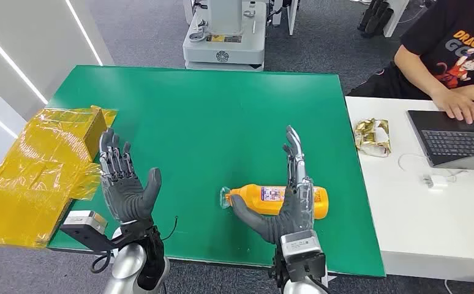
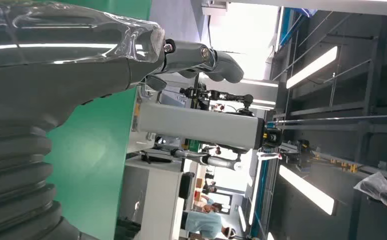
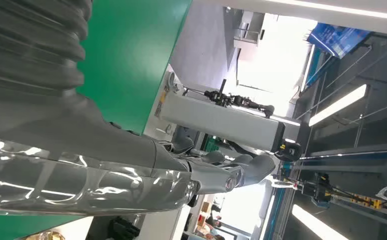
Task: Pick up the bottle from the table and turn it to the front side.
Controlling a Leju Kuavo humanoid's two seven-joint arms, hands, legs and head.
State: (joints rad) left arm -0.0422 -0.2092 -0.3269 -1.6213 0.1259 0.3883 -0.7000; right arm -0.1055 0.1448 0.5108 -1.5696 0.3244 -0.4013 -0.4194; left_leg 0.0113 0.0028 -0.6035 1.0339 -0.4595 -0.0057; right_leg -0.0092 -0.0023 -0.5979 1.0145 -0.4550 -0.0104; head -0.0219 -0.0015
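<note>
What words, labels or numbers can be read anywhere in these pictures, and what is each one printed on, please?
"DRAGON": orange letters on the person's black T-shirt; the word below begins "GO" and the rest is cut off by the graphic.
Label on the orange bottle: too small and blurred to read.
Stickers on the grey machine beyond the green table: too small to read.
Keys of the laptop: unreadable.

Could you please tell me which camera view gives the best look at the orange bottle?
The head view: the orange bottle lies on its side on the green table, label up, partly behind the right hand. In both wrist views I can make out the robot's hands, green table and room, but no bottle.
</note>
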